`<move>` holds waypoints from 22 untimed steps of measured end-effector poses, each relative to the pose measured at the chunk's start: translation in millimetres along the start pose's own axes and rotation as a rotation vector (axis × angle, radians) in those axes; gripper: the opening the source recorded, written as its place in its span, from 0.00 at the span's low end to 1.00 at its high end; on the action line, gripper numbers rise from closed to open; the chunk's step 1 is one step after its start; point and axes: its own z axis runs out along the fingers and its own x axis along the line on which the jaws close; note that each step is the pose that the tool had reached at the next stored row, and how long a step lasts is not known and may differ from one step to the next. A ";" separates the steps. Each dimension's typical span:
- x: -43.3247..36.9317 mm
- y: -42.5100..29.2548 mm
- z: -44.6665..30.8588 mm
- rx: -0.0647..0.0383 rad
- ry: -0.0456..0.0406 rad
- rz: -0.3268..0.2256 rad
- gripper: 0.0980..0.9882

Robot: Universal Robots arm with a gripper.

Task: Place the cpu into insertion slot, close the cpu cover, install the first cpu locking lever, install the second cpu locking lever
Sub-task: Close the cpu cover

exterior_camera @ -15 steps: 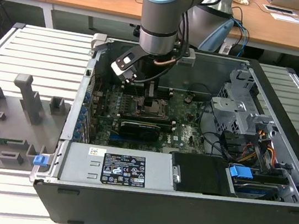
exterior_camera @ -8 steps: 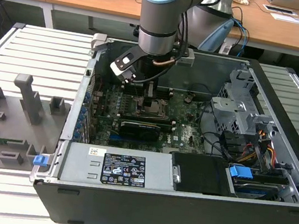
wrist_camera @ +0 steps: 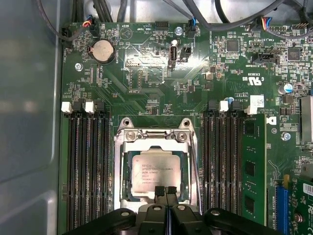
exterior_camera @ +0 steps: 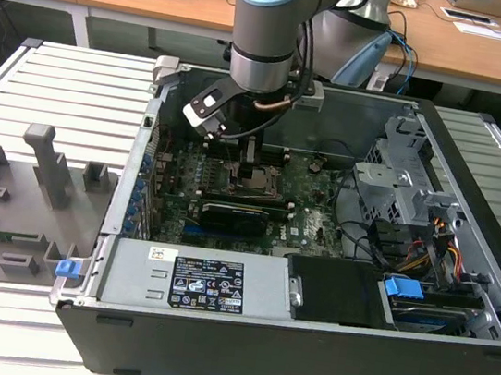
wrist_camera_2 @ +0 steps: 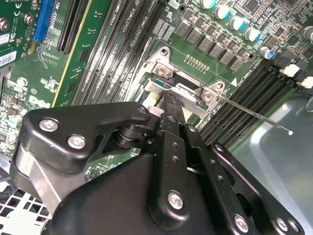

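Observation:
In the first wrist view the cpu (wrist_camera: 155,174), a pale silvery square chip, lies in the insertion slot (wrist_camera: 120,169) on the green board. The cpu cover (wrist_camera: 156,138), a silvery frame, lies flat around it. My gripper (wrist_camera: 165,190) is shut, with its black fingertips pressed together at the chip's edge and nothing between them. In the second wrist view the gripper (wrist_camera_2: 168,100) touches the cover (wrist_camera_2: 193,93). A thin wire locking lever (wrist_camera_2: 254,113) sticks out from the socket corner over the memory slots. In the exterior view the gripper (exterior_camera: 249,155) reaches down into the open computer case above the socket (exterior_camera: 253,180).
Long black memory slots (wrist_camera: 88,166) flank the socket on both sides (wrist_camera: 222,166). A long black card (exterior_camera: 233,215) sits in front of the socket. The power supply (exterior_camera: 190,282), drive cage (exterior_camera: 411,173) and cables (exterior_camera: 428,254) crowd the case. A grey fixture tray (exterior_camera: 6,200) lies at the exterior view's left.

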 end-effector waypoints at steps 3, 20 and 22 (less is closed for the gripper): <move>0.0 -0.8 0.1 0.000 -0.0001 0.000 0.01; 0.0 -11.8 0.3 0.000 0.0000 0.000 0.01; -0.1 -13.0 0.3 0.000 -0.0001 0.000 0.01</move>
